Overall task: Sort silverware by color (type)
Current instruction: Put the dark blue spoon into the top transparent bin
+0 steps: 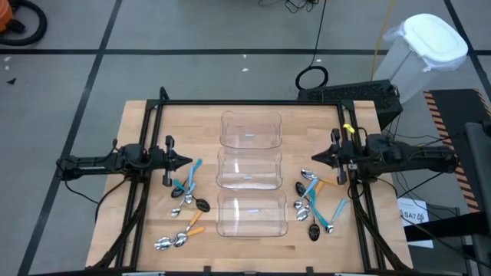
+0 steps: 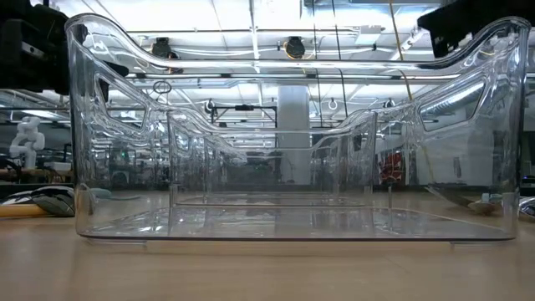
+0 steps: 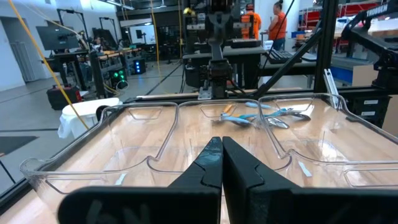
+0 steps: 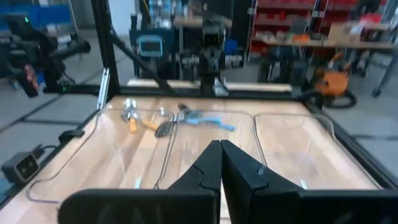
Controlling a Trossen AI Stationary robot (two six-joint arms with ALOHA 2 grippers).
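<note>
The silverware lies flat on the wooden table in two loose groups of spoons with light-blue or orange handles. One group (image 1: 184, 203) is left of the clear bins, the other (image 1: 314, 203) right of them. My left gripper (image 1: 186, 161) hangs shut over the table's left side, pointing level at the bins, just beyond the left group. My right gripper (image 1: 305, 157) is shut too, over the right side, facing the bins above the right group. The left wrist view shows the right group (image 3: 261, 115) past the shut gripper (image 3: 222, 146). The right wrist view shows the left group (image 4: 168, 121) past the shut gripper (image 4: 221, 149).
Three clear plastic bins (image 1: 250, 129), (image 1: 249, 169), (image 1: 252, 215) stand in a row down the table's middle; the nearest fills the low view (image 2: 292, 125). A black frame (image 1: 245, 102) edges the table. People (image 3: 277, 18) stand in the room beyond.
</note>
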